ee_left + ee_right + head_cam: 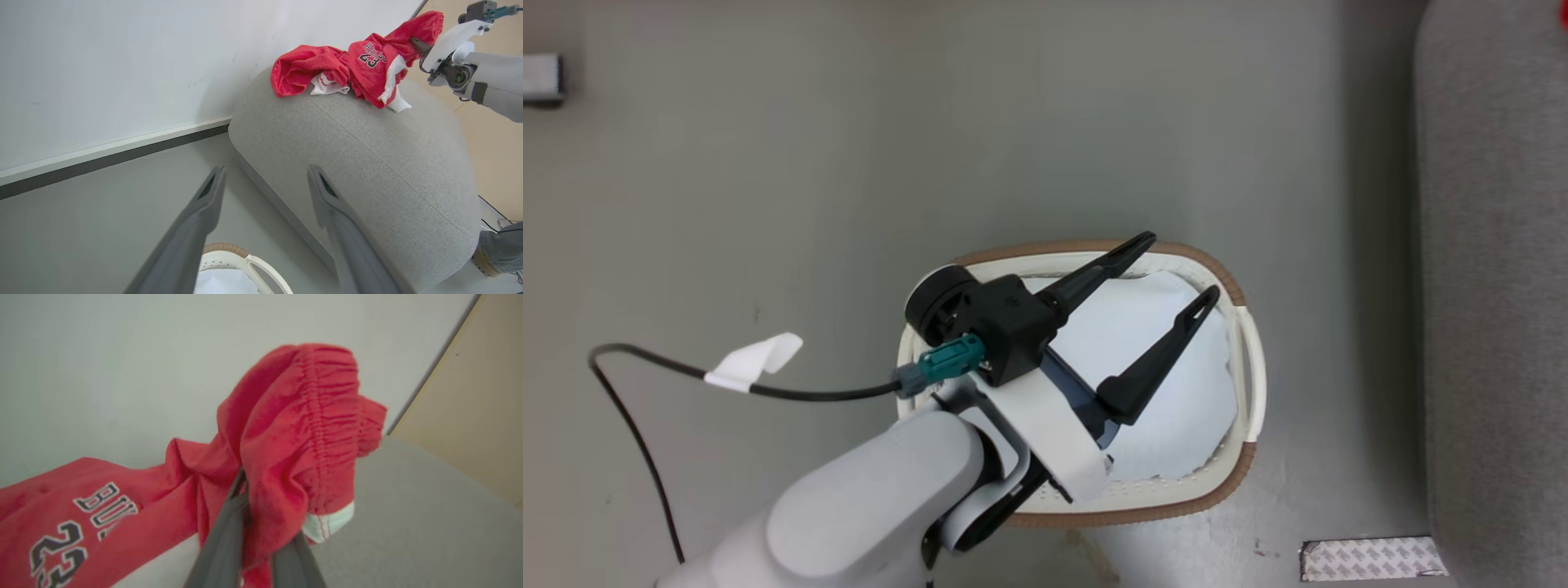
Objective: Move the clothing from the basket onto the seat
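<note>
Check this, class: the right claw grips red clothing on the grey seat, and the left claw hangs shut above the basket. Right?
The left claw is open, not shut: the head view shows it spread wide above the basket. The right claw does grip the clothing on the seat.

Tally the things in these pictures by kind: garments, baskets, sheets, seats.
red garments: 2
basket: 1
pale sheet: 1
grey seat: 1
total: 5
</note>
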